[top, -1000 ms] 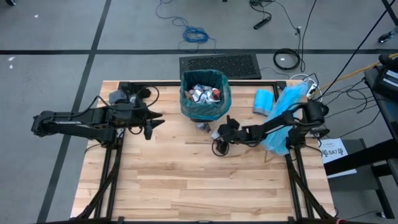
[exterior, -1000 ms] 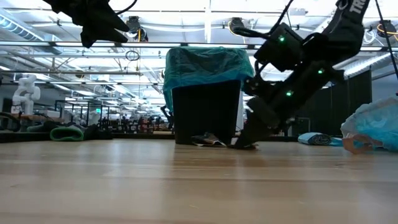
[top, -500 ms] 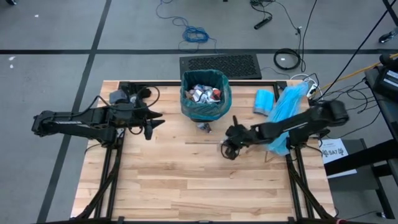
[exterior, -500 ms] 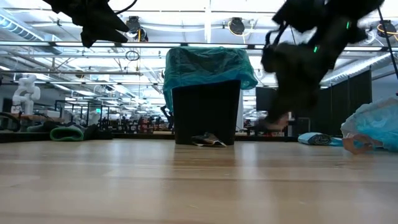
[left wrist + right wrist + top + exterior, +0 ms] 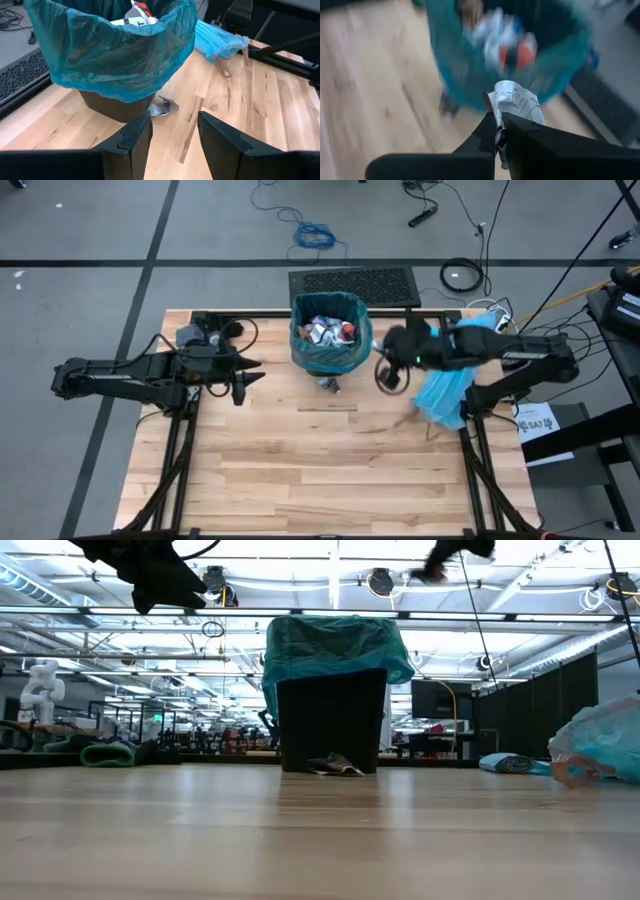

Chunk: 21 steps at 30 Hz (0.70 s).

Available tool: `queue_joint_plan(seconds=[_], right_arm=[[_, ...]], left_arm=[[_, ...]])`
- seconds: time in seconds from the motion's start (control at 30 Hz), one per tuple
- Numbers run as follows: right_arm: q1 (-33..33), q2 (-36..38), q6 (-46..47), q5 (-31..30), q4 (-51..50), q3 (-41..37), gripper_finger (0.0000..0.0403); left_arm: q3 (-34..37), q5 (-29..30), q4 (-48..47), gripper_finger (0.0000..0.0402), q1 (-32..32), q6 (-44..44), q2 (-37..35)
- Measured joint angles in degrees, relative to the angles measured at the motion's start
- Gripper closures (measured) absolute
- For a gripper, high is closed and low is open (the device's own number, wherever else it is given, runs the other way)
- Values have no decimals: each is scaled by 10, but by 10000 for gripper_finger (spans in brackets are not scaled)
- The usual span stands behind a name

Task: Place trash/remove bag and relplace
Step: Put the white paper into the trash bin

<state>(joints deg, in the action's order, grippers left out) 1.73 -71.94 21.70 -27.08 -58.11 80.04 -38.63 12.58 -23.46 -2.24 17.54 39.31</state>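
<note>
My right gripper (image 5: 498, 131) is pinched shut on a white scrap of trash (image 5: 516, 101) printed with lines too small to read; a second ago it was low on the table beside the bin (image 5: 329, 332), and it has since lifted up beside the bin's rim. The teal bag (image 5: 115, 52) lines the bin, with more trash inside, and one scrap (image 5: 163, 106) lies at the bin's foot. My left gripper (image 5: 172, 135) hangs left of the bin, fingers apart, unmoved.

Open tabletop (image 5: 300, 470) in front; bin (image 5: 329, 332) and pale bag (image 5: 445, 380) behind.
</note>
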Motion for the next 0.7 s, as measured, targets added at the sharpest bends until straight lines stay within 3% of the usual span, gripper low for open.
queue_joint_plan(seconds=[0.13,0.4,0.53,0.7], right_arm=[[-45,-24,-72,1,62,52,402],[-113,-117,-181,6,279,55,383],[-142,-165,-198,38,379,55,350],[-176,-200,-143,108,416,55,278]], left_arm=[[0,0,0,240,0,1,0],[0,0,4,240,0,2,0],[0,-1,3,240,0,1,0],[0,-4,2,240,0,2,0]])
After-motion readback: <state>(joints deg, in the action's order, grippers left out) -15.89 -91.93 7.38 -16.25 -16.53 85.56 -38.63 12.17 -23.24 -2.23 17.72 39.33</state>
